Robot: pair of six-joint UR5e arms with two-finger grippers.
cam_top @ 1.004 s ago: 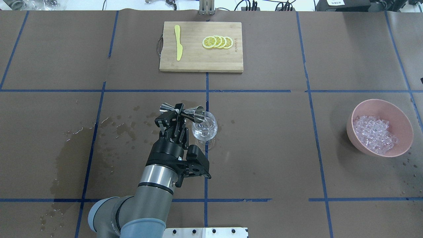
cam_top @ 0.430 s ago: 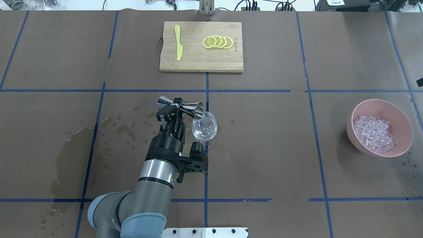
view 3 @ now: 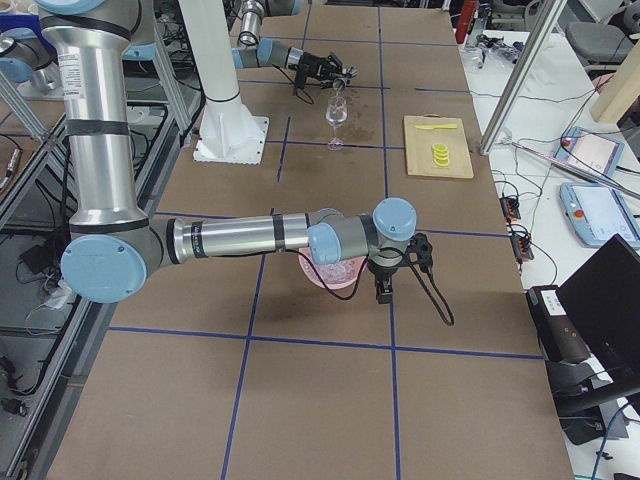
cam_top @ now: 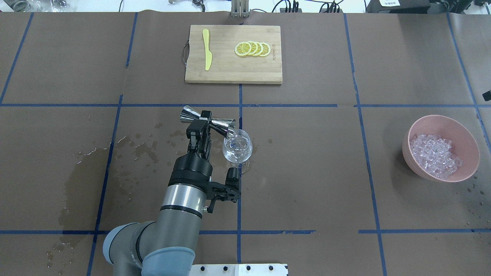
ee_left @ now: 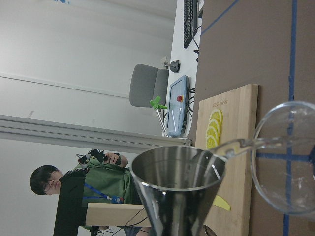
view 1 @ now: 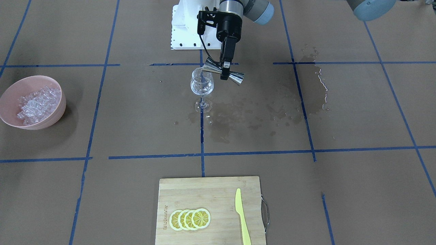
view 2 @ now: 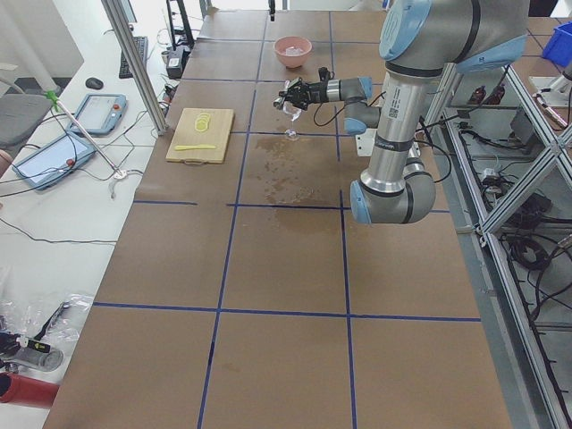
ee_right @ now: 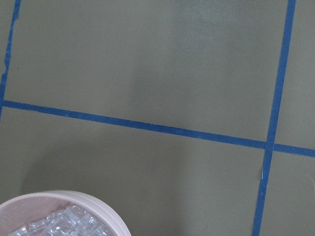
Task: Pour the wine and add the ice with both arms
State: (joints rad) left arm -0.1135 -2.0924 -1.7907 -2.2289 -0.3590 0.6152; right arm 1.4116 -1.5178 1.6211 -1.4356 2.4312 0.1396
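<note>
You are in the pouring step. Your left gripper [cam_top: 204,120] is clamped across the waist of the jigger [cam_top: 222,126], which is tipped on its side with its open mouth over the left rim of the glass [cam_top: 238,149]. In the left wrist view, wine [ee_left: 235,146] runs as a thin clear thread from the jigger's lip to the glass rim. A little shows as glints low in the glass. I cannot tell whether the lip touches the rim or only hangs over it.

The ice [cam_top: 435,155] is heaped in the pink bowl [cam_top: 445,122], well apart to the right, so that half of the task looks unstarted. Your right gripper [view 3: 384,284] hangs just beside the bowl. Only the right side view shows it, and it is open.

Next, I judge you should roll the jigger back level before pulling away. Lift it off the rim rather than sliding sideways, because the glass stands on a slim stem and would tip easily.

Room is good. The board [cam_top: 230,74] lies well beyond the glass, and nothing stands between the glass and the bowl. Wet patches [cam_top: 82,172] darken the table on the left side, so expect a slick surface if you set the jigger down there.
</note>
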